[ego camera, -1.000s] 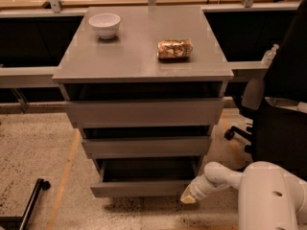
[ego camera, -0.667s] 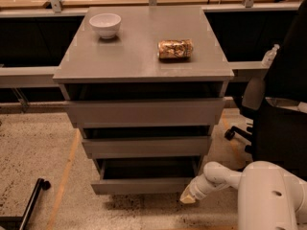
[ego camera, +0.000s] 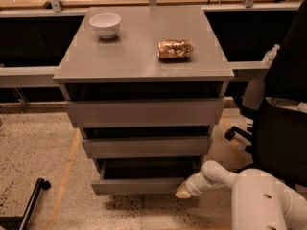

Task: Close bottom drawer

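Bowl (ego camera: 105, 24): white, at the far left of the cabinet top; a hard shove lower down could jolt the cabinet and make it slide.
Bottom drawer (ego camera: 139, 185): lowest of the three, part-way out, with its dark inside showing above the flat front. It is not yet closed.
Can (ego camera: 175, 49): lies on its side on the top, right of centre; it is low and unlikely to tip.
Gripper (ego camera: 184, 191): low at the right end of the drawer front, touching it or just beside it. I cannot tell whether the claw is open or closed.
Drawer corner: pushing this far off-centre may skew the drawer so it binds on its runners and stops short.
Drawer's right edge: the gripper has little panel beside it and could slip past the edge, missing the drawer.
Chair (ego camera: 280, 128): black, right of the cabinet and close to the arm, which could brush it when swinging.
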Robot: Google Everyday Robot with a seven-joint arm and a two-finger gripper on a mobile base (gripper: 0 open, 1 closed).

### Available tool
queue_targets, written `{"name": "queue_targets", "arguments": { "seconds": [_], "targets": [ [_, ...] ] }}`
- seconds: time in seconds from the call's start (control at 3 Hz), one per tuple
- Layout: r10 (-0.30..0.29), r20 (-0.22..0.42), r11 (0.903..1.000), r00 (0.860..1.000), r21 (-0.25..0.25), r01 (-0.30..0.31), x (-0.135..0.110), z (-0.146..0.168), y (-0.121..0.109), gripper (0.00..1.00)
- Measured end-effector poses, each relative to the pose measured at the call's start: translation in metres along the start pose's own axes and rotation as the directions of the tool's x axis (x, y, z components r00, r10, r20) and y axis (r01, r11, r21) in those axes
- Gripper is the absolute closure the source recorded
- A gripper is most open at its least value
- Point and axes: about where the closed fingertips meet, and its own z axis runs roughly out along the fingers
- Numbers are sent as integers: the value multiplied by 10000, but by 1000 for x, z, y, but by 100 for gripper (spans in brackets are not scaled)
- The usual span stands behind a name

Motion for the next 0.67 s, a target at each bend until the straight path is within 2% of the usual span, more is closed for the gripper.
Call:
{"name": "queue_targets", "arguments": {
  "seconds": [0.33, 0.67],
  "targets": [
    [-198, 454, 9997, 9988, -159, 205, -10, 20, -18, 100],
    [-198, 453, 9997, 9988, -161, 206, -10, 19, -16, 83]
  ]
}}
